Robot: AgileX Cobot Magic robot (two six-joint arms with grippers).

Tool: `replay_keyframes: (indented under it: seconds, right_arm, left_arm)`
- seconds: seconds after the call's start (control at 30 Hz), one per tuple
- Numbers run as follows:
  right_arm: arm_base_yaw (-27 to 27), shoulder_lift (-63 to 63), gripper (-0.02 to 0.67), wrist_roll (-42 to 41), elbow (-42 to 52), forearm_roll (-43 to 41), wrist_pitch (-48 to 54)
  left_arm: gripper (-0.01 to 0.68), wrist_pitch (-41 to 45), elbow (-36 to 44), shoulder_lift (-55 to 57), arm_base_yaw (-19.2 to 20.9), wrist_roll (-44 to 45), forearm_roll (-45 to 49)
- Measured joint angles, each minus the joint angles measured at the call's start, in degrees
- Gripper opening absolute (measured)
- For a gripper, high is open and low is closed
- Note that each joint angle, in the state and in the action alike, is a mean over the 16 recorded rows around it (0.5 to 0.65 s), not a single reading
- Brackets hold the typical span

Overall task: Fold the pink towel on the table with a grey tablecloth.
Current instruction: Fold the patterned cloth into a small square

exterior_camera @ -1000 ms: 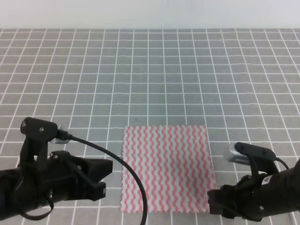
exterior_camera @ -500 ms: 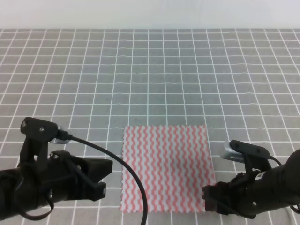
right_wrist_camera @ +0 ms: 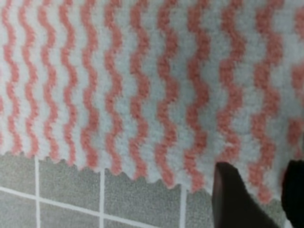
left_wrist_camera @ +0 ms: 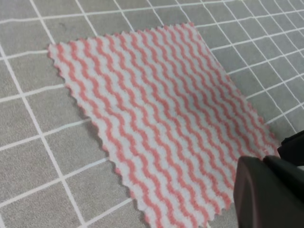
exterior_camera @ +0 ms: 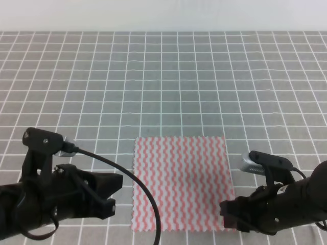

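The pink towel (exterior_camera: pixel 181 184) lies flat and unfolded on the table with a grey tablecloth (exterior_camera: pixel 163 87), near its front edge. My left gripper (exterior_camera: pixel 118 194) hovers just left of the towel's near left part; in the left wrist view its fingers (left_wrist_camera: pixel 266 194) look pressed together, apart from the towel (left_wrist_camera: pixel 156 118). My right gripper (exterior_camera: pixel 228 217) sits low at the towel's near right corner. In the right wrist view it (right_wrist_camera: pixel 259 166) is open, and the towel's zigzag edge (right_wrist_camera: pixel 142 95) runs between its dark fingers (right_wrist_camera: pixel 230 194).
White grid lines cover the tablecloth (left_wrist_camera: pixel 28 156) on all sides of the towel. A black cable (exterior_camera: pixel 138 184) from my left arm crosses the towel's left edge. The table's far edge meets a white wall (exterior_camera: pixel 163 15).
My right gripper has slid left and slightly forward, onto the towel's near right corner. The left arm and the towel have stayed put.
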Motion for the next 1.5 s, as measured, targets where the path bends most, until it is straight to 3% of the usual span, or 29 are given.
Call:
replay_keyframes:
  seconds: [0.4,1.27,1.5]
  right_arm:
    - [0.0,1.0,0.199,-0.3,-0.1,-0.1,0.1]
    - [-0.1,1.5,0.004,-0.3,-0.6,-1.0,1.3]
    - [-0.1,1.1,0.020,-0.3,-1.7,-1.5,2.2]
  left_arm:
    - [-0.003,0.7,0.0,-0.1,0.0,0.1,0.1]
    - [-0.003,2.1,0.0,-0.1,0.0,0.4,0.1]
    - [-0.003,2.4,0.0,-0.1,0.0,0.8,0.1]
